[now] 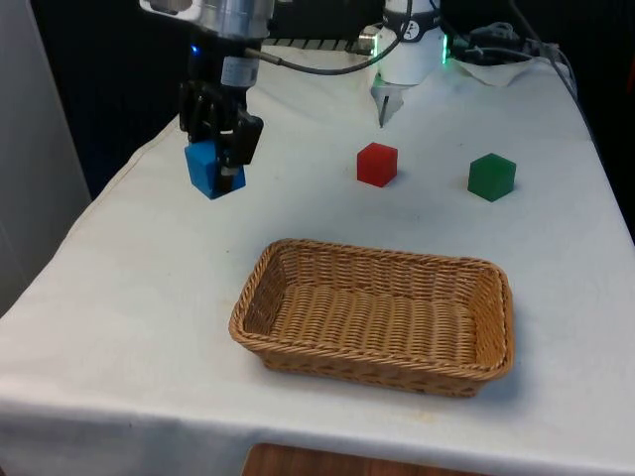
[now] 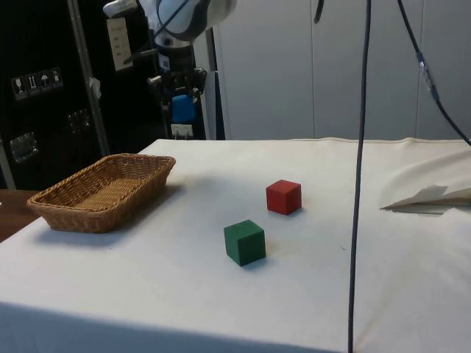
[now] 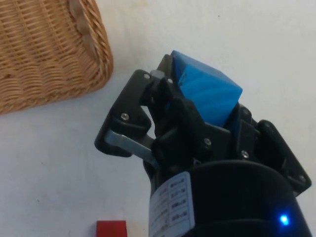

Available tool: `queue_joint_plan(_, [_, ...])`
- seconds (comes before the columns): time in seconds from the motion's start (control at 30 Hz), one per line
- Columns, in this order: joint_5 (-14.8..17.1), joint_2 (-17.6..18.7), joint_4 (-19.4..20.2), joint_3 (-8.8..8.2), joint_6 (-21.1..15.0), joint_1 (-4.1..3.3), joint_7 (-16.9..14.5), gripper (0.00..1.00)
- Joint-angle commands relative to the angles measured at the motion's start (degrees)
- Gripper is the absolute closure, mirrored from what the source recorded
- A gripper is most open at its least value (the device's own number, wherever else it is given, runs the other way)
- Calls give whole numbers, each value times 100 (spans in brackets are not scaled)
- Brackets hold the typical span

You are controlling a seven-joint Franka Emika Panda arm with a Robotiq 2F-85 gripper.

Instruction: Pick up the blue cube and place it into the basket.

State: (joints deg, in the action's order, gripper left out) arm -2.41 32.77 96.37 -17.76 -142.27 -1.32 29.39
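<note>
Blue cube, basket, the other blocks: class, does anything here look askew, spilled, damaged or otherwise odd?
Only one thing: the blue cube sits tilted in the gripper, a corner pointing down, lifted clear of the cloth. The basket stands upright and intact, holding nothing. The red cube and green cube rest flat, apart.

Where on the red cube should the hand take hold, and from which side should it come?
Take the red cube by two opposite upright faces, coming straight down from above. It sits flat on the cloth with open space all round, well apart from the green cube, so its flat parallel sides probably suit the fingers.
</note>
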Motion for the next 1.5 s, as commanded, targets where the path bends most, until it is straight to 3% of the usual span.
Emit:
queue_joint_plan(0.0, [74,57,-120,86,109,40,-74,100])
queue_joint_plan(0.47, [0,567,-865,252,269,-46,97,100])
queue_joint_plan(0.6, [-6,693,-1054,292,344,-109,172,100])
queue_joint_plan(0.73, [-40,705,-1071,327,332,-206,235,100])
queue_joint_plan(0.77, [-29,710,-1066,338,292,-172,195,100])
queue_joint_plan(0.87, [-69,710,-1060,372,292,-269,281,100])
queue_joint_plan(1.0, [-115,716,-1049,413,212,-332,367,100])
queue_joint_plan(1.03, [-115,710,-1060,441,269,-292,327,100])
queue_joint_plan(1.07, [-132,722,-1049,430,183,-338,395,100])
queue_joint_plan(1.27, [-264,791,-1060,550,-69,-401,625,100])
queue_joint_plan(1.33, [-264,779,-1054,573,-11,-372,602,100])
queue_joint_plan(1.37, [-292,814,-1060,573,-149,-424,682,100])
queue_joint_plan(1.47, [-372,871,-1071,625,-298,-458,814,100])
